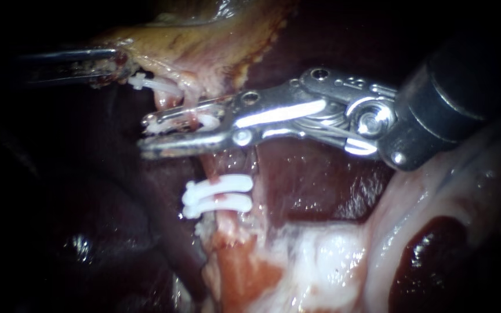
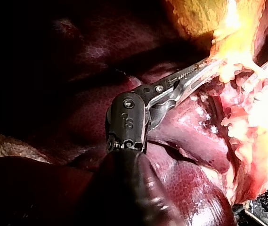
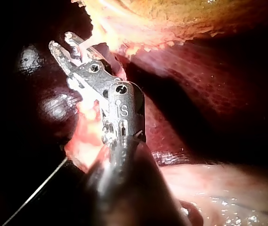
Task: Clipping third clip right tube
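Nearest, pale glistening white-and-pink tissue (image 1: 320,255) beside dark red-brown liver (image 1: 308,179). Next, two closed white plastic clips (image 1: 218,194) side by side across a thin pink tube (image 1: 222,165). Farther up that tube, the silver steel right instrument (image 1: 144,132), jaws narrowly apart and clamped from both sides on a third white clip (image 1: 207,121) straddling the tube. Farthest, one more white clip (image 1: 146,81) just beside the dark slender left instrument (image 1: 118,61), jaws closed on the edge of the yellow-tan gallbladder (image 1: 204,40).
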`<state>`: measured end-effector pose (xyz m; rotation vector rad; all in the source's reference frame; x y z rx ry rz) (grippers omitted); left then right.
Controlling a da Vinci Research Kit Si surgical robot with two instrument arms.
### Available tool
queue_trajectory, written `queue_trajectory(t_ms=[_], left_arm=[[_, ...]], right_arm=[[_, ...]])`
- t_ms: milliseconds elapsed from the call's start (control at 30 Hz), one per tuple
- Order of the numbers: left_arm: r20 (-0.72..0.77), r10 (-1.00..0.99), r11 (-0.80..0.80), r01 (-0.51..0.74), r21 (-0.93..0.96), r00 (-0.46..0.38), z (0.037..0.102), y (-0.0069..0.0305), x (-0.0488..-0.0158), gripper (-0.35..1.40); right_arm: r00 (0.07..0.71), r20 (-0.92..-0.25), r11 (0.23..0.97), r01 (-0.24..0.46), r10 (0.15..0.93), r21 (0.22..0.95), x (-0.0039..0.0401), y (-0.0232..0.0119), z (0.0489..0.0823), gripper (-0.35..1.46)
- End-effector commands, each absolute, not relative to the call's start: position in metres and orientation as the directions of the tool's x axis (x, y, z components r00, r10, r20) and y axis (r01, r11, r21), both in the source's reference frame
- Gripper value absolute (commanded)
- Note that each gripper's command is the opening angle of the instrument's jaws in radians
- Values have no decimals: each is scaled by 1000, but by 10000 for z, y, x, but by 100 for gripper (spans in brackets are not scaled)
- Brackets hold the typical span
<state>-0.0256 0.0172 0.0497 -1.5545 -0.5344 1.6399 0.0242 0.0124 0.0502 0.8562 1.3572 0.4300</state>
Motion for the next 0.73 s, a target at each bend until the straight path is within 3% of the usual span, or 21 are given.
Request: queue_trajectory(t_ms=[33, 167, 300, 733], left_arm=[[-627, 776, -593, -257, -763, 72, 497, 172, -256, -35], [-627, 776, -593, -257, -763, 72, 497, 172, -256, -35], [-627, 776, -593, -257, -763, 72, 497, 172, -256, -35], [-628, 775, -594, -258, -762, 72, 498, 171, -256, -35]], right_arm=[[201, -665, 634, 202, 719, 746, 242, 124, 502, -11], [210, -634, 604, 195, 744, 773, 239, 123, 502, -35], [229, -616, 594, 165, 753, 787, 234, 122, 501, -35], [238, -619, 597, 162, 749, 785, 234, 119, 505, -35]])
